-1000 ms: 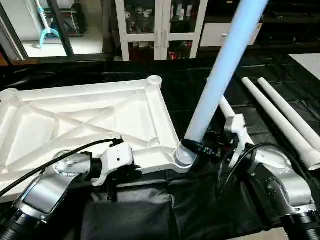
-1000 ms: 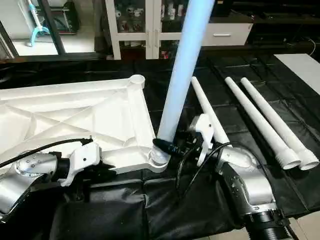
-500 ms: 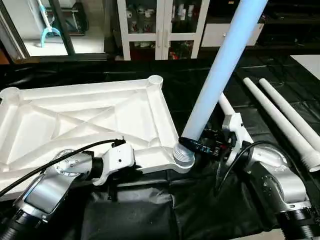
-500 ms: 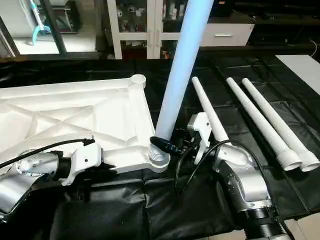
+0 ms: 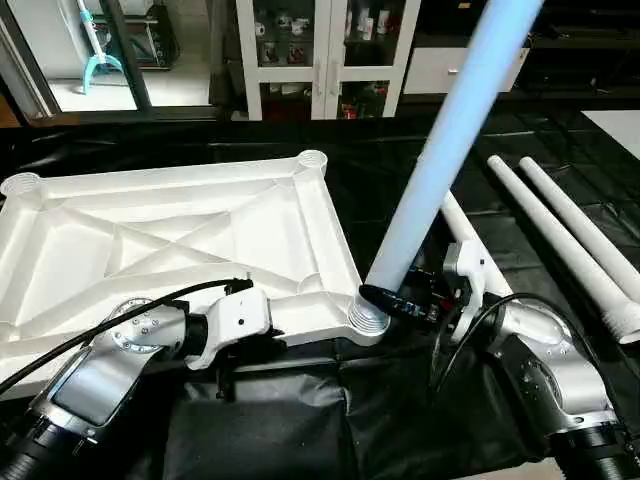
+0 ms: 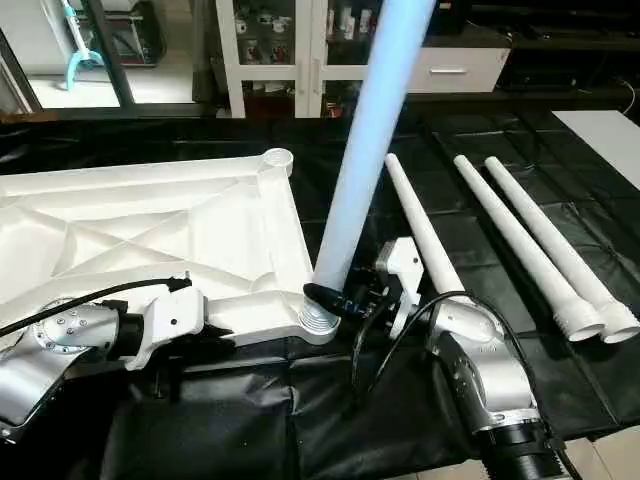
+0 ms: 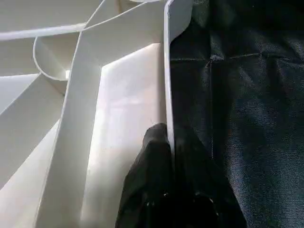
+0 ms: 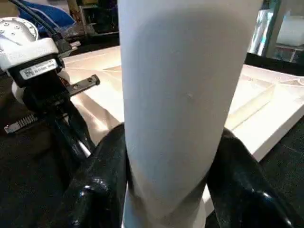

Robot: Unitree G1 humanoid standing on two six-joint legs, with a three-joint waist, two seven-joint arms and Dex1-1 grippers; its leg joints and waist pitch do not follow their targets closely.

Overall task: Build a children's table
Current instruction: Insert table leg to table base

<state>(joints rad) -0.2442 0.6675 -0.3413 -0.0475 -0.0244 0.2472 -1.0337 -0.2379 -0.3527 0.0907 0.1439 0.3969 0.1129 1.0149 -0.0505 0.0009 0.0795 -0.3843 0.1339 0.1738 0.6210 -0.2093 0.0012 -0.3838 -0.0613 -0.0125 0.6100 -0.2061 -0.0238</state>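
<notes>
The children's table top [image 5: 180, 240] lies upside down on the black cloth, its diagonal ribs facing up. My left gripper [image 7: 169, 156] is shut on its near rim, one black finger on each side of the thin wall. A long white leg [image 5: 440, 150] stands almost upright, leaning away to the right, with its base in the near right corner socket [image 5: 368, 315]. My right gripper [image 5: 395, 300] is shut on this leg just above the socket, its black fingers [image 8: 102, 180] wrapped around the tube. Three more legs [image 6: 420, 225] [image 6: 515, 245] [image 6: 560, 245] lie side by side on the right.
A white glass-door cabinet [image 5: 320, 50] stands behind the work surface. Black cloth [image 5: 300, 420] covers the surface up to its near edge. A white panel corner [image 5: 620, 125] shows at the far right. My left arm's cable [image 5: 120, 315] arcs over the table top's near rim.
Half a second ago the leg's ribbed base showed above the corner socket; now it sits lower in it. My right gripper moved slightly with the leg. The left gripper has not moved.
</notes>
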